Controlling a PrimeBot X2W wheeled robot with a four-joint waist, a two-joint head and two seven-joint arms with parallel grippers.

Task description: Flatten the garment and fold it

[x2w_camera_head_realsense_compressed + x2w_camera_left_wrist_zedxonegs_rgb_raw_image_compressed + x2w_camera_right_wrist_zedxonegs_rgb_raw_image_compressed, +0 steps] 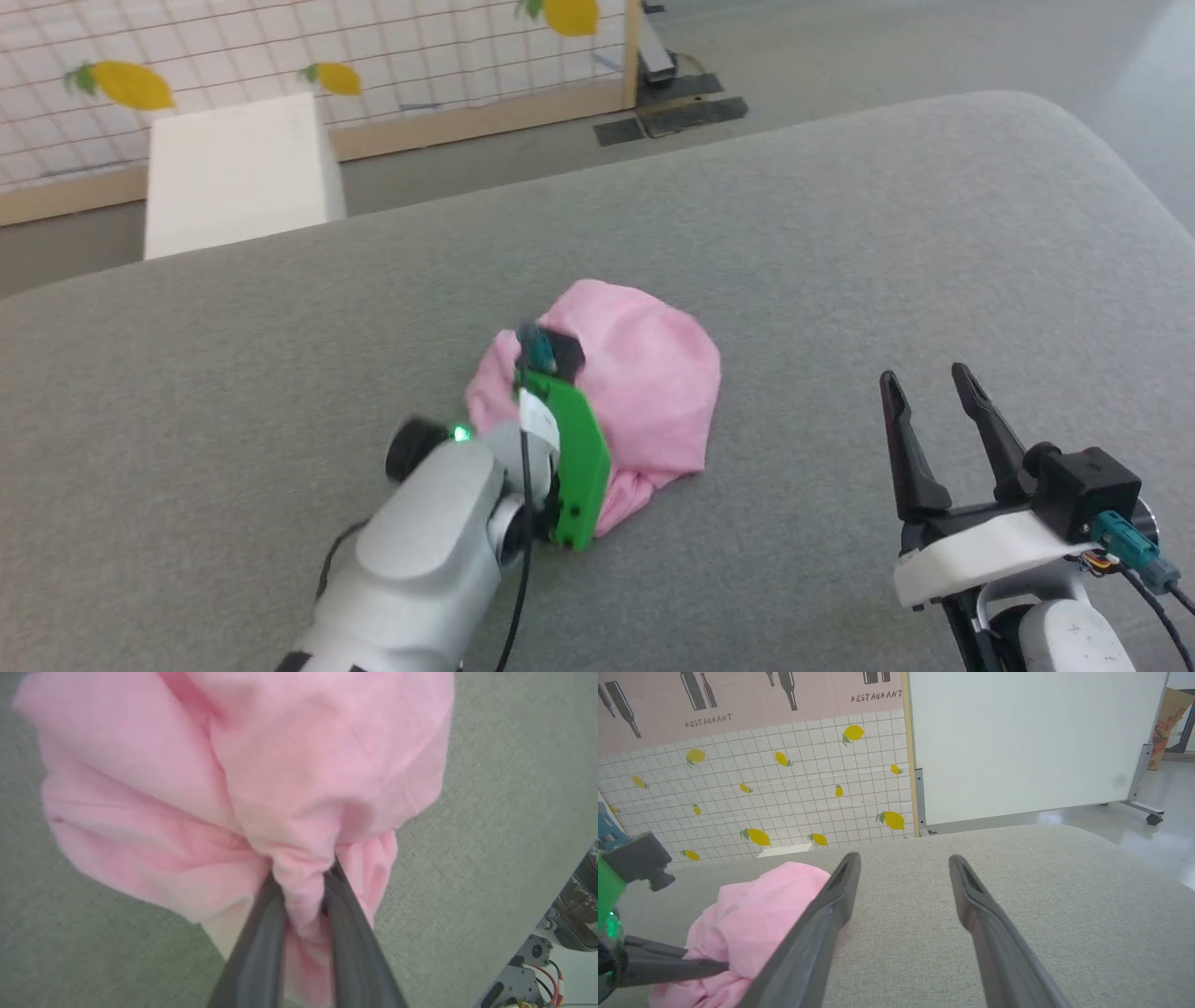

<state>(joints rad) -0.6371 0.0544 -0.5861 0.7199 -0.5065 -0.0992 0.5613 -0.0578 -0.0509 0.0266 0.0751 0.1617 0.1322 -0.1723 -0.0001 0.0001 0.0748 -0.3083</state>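
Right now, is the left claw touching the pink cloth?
Touching. The left wrist view shows the left gripper pinching a bunch of the garment.

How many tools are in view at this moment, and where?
2. The left tool is shut on a bunch of the pink garment; the right tool stands open to its right, not touching it.

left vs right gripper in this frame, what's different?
1. The left gripper is shut on a bunch of the garment; the right gripper is open and empty.
2. The left gripper is at the garment; the right gripper sits apart from it, over the bare grey surface.
3. The left gripper has a green mount; the right gripper has a white mount.
Shared: long dark fingers.
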